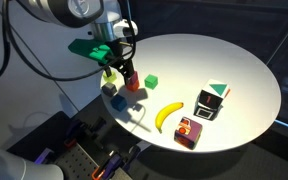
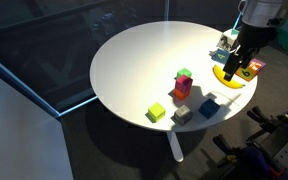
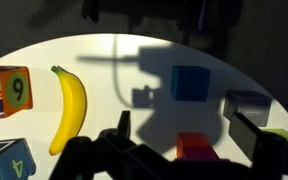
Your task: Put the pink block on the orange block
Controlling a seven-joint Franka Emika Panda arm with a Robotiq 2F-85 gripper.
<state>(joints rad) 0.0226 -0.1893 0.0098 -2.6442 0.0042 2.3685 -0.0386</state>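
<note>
The pink block (image 3: 200, 156) and the orange block (image 3: 190, 140) touch and show as one small pile low in the wrist view, between my fingers. The pink block lies on top. The pile also shows in both exterior views (image 1: 132, 86) (image 2: 182, 89). My gripper (image 3: 181, 120) is open and empty, raised above the pile, and casts a large shadow on the table. It shows in both exterior views (image 1: 124, 70) (image 2: 241, 62).
On the round white table (image 1: 234, 60) lie a green cube (image 1: 151, 80), a blue cube (image 3: 191, 83), a grey cube (image 3: 246, 103), a yellow-green cube (image 2: 156, 112), a banana (image 3: 69, 105) and three printed boxes (image 1: 189, 131) (image 1: 212, 100). The table edge is close behind the blue and grey cubes.
</note>
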